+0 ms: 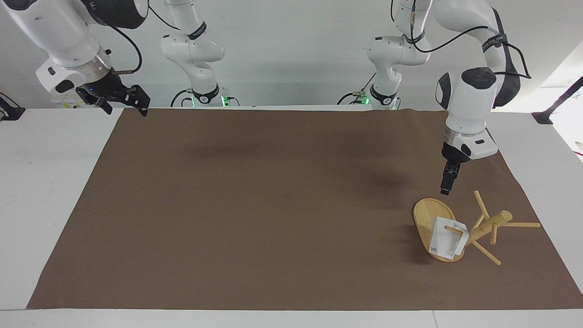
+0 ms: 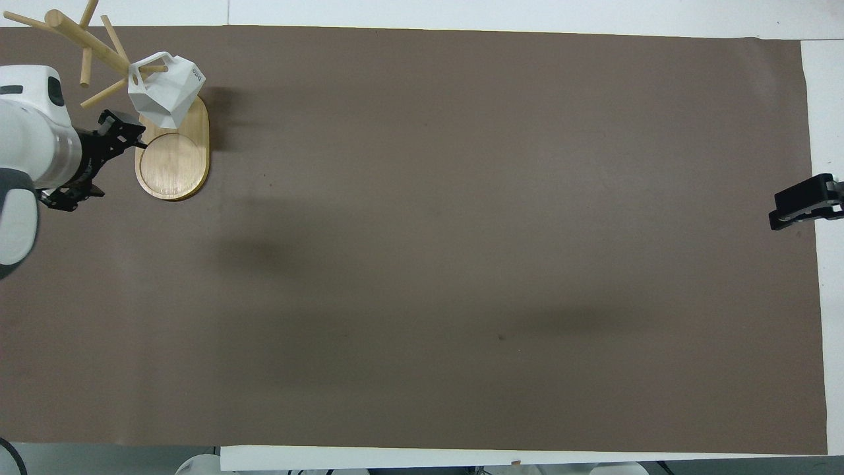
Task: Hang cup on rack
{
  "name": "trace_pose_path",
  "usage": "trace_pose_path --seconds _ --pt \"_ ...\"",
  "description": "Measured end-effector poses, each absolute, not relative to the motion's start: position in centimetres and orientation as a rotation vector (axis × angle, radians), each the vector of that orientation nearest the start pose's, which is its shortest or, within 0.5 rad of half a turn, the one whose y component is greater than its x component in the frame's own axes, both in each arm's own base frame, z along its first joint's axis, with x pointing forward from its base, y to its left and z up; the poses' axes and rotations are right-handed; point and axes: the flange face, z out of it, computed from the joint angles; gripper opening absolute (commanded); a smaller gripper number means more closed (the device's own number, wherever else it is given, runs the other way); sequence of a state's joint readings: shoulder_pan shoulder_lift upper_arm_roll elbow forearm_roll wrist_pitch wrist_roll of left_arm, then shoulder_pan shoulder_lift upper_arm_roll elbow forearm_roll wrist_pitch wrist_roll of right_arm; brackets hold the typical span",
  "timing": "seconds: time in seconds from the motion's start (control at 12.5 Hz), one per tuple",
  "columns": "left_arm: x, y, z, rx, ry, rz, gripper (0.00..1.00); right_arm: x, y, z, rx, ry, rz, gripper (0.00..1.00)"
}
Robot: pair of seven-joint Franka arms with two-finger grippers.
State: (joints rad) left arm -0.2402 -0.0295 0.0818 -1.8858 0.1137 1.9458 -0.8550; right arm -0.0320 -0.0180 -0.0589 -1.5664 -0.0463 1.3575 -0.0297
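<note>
The bamboo rack (image 1: 430,215) (image 2: 173,165) stands on the brown mat at the left arm's end of the table. The white faceted cup (image 1: 442,240) (image 2: 166,89) hangs by its handle on one of the rack's pegs, above the oval base. My left gripper (image 1: 445,189) (image 2: 126,129) is raised clear of the cup, over the edge of the base, open and holding nothing. My right gripper (image 1: 126,108) (image 2: 802,208) waits open and holding nothing above the middle of the mat's edge at the right arm's end.
The brown mat (image 1: 273,205) covers most of the white table (image 1: 50,182). The rack's thin pegs (image 1: 524,224) stick out sideways around the post (image 1: 492,224). Two further arm bases stand at the robots' edge of the table.
</note>
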Motion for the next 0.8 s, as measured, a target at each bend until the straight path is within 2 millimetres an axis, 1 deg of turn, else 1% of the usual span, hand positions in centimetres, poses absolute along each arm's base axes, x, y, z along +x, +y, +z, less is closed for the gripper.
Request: trace_pose_path --seconds 0.08,0.16,0.24,0.32,0.4,0.48,0.56,0.64,0.8 --pt "55.2 -7.1 55.8 -2.972 -0.820 -0.115 1.00 52.2 -5.4 62.0 -3.158 0.105 0.306 1.00" --pt "54.7 -5.7 58.3 -3.006 -0.661 -0.058 1.00 52.2 -5.4 62.0 -3.158 0.105 0.306 1.00" --pt "54.3 -3.7 60.3 -3.034 -0.490 -0.003 1.00 52.2 -5.4 62.0 -3.158 0.105 0.306 1.00" --pt "54.0 -1.8 61.5 -3.060 -0.319 0.042 1.00 52.2 -5.4 62.0 -3.158 0.105 0.306 1.00" --pt "53.8 -0.3 62.2 -3.075 -0.191 0.076 1.00 52.2 -5.4 62.0 -3.158 0.105 0.306 1.00" --pt "53.7 1.0 62.5 -3.093 -0.108 0.099 1.00 52.2 -5.4 62.0 -3.158 0.105 0.306 1.00" --pt "54.1 1.7 62.4 -3.115 -0.071 0.106 1.00 52.2 -5.4 62.0 -3.158 0.105 0.306 1.00" --pt "54.6 1.7 62.1 -3.129 -0.053 0.110 1.00 52.2 -5.4 62.0 -3.158 0.105 0.306 1.00" --pt "55.6 1.3 61.2 -3.136 -0.036 0.133 1.00 52.2 -5.4 62.0 -3.158 0.105 0.306 1.00"
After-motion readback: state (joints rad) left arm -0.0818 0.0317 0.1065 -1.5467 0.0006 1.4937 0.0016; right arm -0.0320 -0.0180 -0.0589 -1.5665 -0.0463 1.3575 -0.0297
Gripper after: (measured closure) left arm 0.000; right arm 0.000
